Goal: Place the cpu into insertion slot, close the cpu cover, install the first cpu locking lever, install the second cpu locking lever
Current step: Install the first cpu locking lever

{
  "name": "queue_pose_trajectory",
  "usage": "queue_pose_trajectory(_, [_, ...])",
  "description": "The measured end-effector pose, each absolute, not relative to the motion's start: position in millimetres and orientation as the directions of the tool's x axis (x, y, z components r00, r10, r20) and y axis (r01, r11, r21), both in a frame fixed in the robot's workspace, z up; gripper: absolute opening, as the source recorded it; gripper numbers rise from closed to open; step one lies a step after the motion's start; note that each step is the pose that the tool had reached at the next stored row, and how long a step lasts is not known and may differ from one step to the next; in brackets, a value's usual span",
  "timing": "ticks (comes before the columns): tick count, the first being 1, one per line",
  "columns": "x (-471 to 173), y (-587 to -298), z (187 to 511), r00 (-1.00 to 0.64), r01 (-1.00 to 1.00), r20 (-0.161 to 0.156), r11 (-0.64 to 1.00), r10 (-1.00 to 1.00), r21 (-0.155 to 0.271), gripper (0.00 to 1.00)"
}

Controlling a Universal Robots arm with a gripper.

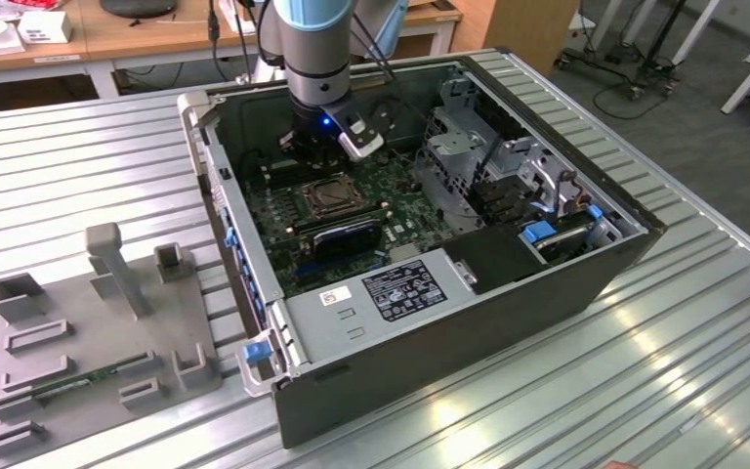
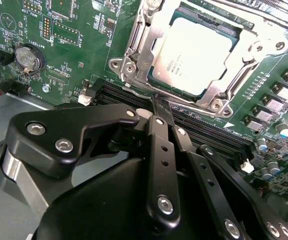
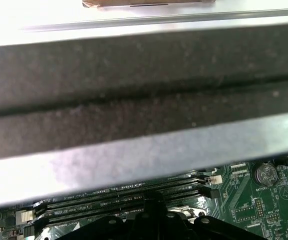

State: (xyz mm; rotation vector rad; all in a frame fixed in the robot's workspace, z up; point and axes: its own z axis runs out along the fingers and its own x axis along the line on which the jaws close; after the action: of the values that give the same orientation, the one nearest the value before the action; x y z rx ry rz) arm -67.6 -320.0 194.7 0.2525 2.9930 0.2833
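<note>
The cpu [image 2: 193, 50] lies flat in the insertion slot [image 2: 126, 67] on the green motherboard [image 2: 74, 30], its silvery top showing through the window of the cpu cover [image 2: 147, 42]. The cover lies down around the chip's edges. Thin metal levers run along two sides of the frame; whether they are latched I cannot tell. My gripper [image 2: 156, 102] is shut with nothing between its fingers, its tip hovering over the black memory slots [image 2: 203, 130] just beside the socket. In the exterior view the gripper [image 1: 308, 156] hangs inside the open computer case, just behind the socket [image 1: 328, 196].
The case's metal wall [image 3: 144, 150] stands close behind the gripper. A coin battery [image 2: 28, 57] sits on the board. A drive cage [image 1: 467, 147] and the power supply [image 1: 395, 288] crowd the case. A grey fixture tray [image 1: 102, 332] lies on the table at the exterior view's left.
</note>
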Motion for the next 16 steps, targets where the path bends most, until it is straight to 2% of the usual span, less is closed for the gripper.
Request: queue_pose_trajectory(16, [-67.6, -313.5, 195.3, -0.978, 0.157, -0.108, 0.968, 0.180, 0.196, 0.11])
